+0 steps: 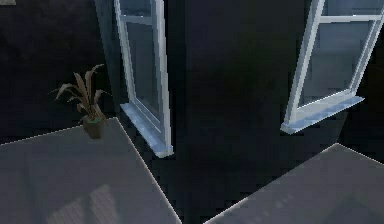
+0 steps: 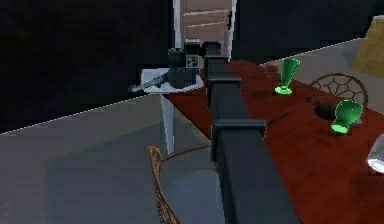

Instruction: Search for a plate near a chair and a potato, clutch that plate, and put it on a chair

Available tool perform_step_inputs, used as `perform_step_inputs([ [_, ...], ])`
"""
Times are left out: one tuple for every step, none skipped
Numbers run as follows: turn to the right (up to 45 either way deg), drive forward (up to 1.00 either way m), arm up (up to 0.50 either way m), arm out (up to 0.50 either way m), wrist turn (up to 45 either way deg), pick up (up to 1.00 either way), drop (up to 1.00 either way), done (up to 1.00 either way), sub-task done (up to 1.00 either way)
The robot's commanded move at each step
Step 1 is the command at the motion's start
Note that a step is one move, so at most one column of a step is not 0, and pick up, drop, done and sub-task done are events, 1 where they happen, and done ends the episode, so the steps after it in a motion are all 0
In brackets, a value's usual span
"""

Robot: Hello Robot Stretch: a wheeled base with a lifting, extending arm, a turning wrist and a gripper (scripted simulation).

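- The plate [image 2: 155, 74] is a pale grey-white, flat and thin thing. It lies at the corner of a red-brown table [image 2: 265, 112], the corner toward the arm side view's left, just under a light wooden door [image 2: 205, 18].
- The gripper [image 2: 150, 85] is at this plate, with its thin fingers [image 2: 140, 89] pointing to the view's left across it. I cannot tell whether it touches the plate or holds anything, because the plate and the table are right behind it. I also cannot tell how the jaws stand.
- The dark arm [image 2: 235, 140] reaches over the table's edge, beside a white table leg [image 2: 168, 125].
- A chair [image 2: 158, 172] with a curved brown rim stands near the table's edge at the bottom, left of the arm. A second chair [image 2: 345, 82] with a round woven back stands at the table's far side.
- Two green glasses [image 2: 289, 75] stand on the table, well apart from the plate.
- Left of the table there is bare grey floor [image 2: 70, 160] in front of a dark wall.
- In the forward view a dark wall corner with two white-framed windows [image 1: 140, 60] is ahead, and a potted plant [image 1: 88, 100] stands on the left.
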Motion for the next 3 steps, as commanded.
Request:
perform_step_inputs([
  [0.0, 0.0, 0.0, 0.0, 45.0, 0.0, 0.0, 0.0, 0.0],
  [0.0, 0.0, 0.0, 0.0, 12.0, 0.0, 0.0, 0.0, 0.0],
  [0.0, 0.0, -0.44, 0.0, 0.0, 0.0, 0.0, 0.0, 0.0],
])
